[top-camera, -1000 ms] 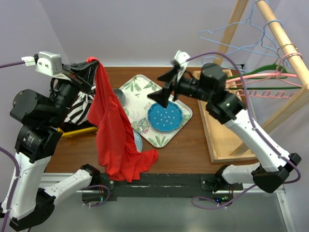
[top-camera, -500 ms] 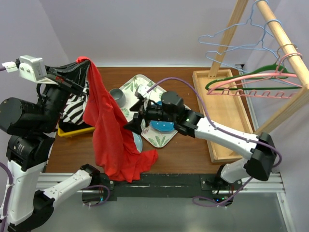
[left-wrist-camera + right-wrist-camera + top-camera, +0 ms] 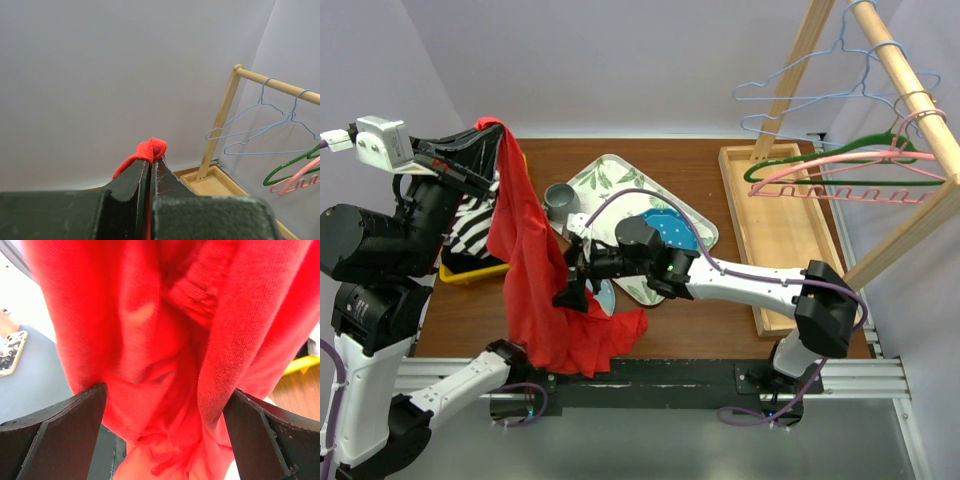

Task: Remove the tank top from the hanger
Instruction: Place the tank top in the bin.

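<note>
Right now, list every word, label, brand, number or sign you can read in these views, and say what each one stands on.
None: no view shows any readable text.
The red tank top is plain.
The tray carries only a leaf print.
The blue plate shows only dots.
The striped cloth has a black and white pattern, no lettering.

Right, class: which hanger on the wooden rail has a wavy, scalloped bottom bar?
The pink hanger, hanging next to the green hanger. Its bottom bar is scalloped; the green one and the blue wire hangers have plain straight bars.
</note>
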You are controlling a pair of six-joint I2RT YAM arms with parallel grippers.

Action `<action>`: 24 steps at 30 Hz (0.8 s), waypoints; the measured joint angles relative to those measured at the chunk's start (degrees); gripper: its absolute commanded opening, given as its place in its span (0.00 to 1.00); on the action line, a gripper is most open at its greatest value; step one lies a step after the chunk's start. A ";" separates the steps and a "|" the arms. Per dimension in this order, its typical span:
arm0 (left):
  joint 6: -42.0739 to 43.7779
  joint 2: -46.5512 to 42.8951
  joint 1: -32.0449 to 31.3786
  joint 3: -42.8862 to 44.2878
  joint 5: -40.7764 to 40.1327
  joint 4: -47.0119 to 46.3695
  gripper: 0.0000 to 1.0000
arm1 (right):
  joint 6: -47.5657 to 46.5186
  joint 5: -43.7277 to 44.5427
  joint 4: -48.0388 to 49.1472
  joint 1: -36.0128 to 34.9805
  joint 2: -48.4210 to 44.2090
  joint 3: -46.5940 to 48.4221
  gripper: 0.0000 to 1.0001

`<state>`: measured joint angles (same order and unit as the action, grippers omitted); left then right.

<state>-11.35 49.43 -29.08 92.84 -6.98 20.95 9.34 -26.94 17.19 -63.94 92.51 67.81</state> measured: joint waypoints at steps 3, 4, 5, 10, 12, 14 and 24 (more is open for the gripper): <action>0.20 -0.02 0.00 -0.09 -0.33 -0.04 0.00 | 0.33 -2.38 0.96 0.15 0.13 -0.02 0.99; 0.37 -0.04 0.00 -0.11 -0.39 -0.04 0.00 | 0.37 -3.43 0.94 0.20 0.13 -0.09 0.99; 0.52 -0.04 0.00 -0.17 -0.55 -0.04 0.00 | 0.33 -4.26 1.03 0.20 0.13 -0.22 0.99; 1.49 0.00 0.00 -0.52 -0.98 0.22 0.00 | -0.39 -7.58 1.79 0.07 -0.15 -2.99 0.99; 1.49 0.07 0.00 -0.61 -0.98 0.22 0.00 | -0.39 -7.39 1.66 -0.20 -0.15 -3.34 0.99; 1.49 0.09 0.00 -0.74 -0.96 0.11 0.00 | -0.26 -5.99 1.73 -0.90 -0.11 -3.28 0.99; 2.16 -0.07 0.00 -1.66 -1.40 1.31 0.00 | 0.35 20.39 -6.62 -6.51 5.11 4.55 0.00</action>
<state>-9.19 49.36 -29.08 91.18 -8.38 22.26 9.69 -6.55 10.57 -70.46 97.62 72.36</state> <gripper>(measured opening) 0.028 0.085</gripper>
